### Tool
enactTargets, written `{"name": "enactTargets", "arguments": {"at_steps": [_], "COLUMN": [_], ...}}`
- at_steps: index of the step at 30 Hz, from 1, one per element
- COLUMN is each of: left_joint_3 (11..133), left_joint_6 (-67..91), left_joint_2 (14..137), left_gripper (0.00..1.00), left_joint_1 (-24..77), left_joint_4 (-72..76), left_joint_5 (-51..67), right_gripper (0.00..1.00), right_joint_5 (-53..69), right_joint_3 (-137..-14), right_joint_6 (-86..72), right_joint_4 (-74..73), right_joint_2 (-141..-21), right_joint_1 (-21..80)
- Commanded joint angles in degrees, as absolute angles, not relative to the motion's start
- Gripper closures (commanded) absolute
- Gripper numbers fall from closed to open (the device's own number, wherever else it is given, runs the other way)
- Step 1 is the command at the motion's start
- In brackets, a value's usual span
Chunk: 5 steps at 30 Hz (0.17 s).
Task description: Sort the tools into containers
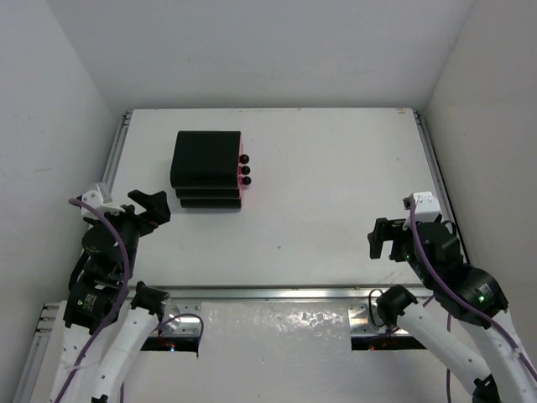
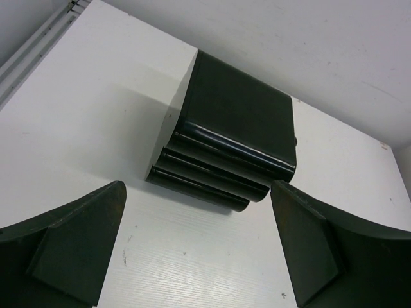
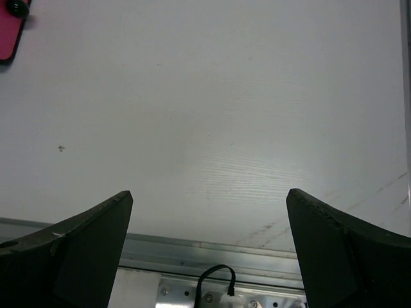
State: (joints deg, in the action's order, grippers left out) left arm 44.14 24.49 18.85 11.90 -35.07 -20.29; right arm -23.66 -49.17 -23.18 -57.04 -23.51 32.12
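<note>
The containers are three stacked drawers of a small black chest (image 1: 206, 164) at the table's back left. Its three round knobs (image 1: 245, 169) face right over a thin pink strip. No tools show in any view. My left gripper (image 1: 149, 208) hangs open near the left edge, in front of the chest, with nothing between its fingers. The left wrist view has the chest (image 2: 239, 126) beyond the open left gripper (image 2: 199, 253). My right gripper (image 1: 383, 239) is open and empty over the near right of the table. The right wrist view catches a pink drawer front (image 3: 9, 37) and knob (image 3: 15, 8) at top left, far from the right gripper (image 3: 209, 253).
A metal rail (image 1: 277, 293) runs along the table's near edge, also seen below the right fingers as a rail (image 3: 212, 250) with a small black cable (image 3: 215, 282). White walls close in the left, back and right sides.
</note>
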Motion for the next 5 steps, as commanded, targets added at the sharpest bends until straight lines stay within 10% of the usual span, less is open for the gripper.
{"name": "enactTargets", "arguments": {"at_steps": [1,5], "left_joint_3": [44.82,44.74], "left_joint_6": [24.61,24.43], "left_joint_2": [18.63,18.63], "left_gripper": [0.06,0.06], "left_joint_1": [11.25,11.16], "left_joint_4": [-33.22,-33.13], "left_joint_5": [-20.39,-20.13], "right_gripper": [0.01,0.01], "right_joint_5": [-26.02,-26.8], "right_joint_3": [-50.27,-50.1], "right_joint_6": [-22.5,-22.85], "right_joint_4": [-57.48,-57.13], "right_joint_2": [-22.68,-23.2], "right_joint_1": [32.26,32.26]}}
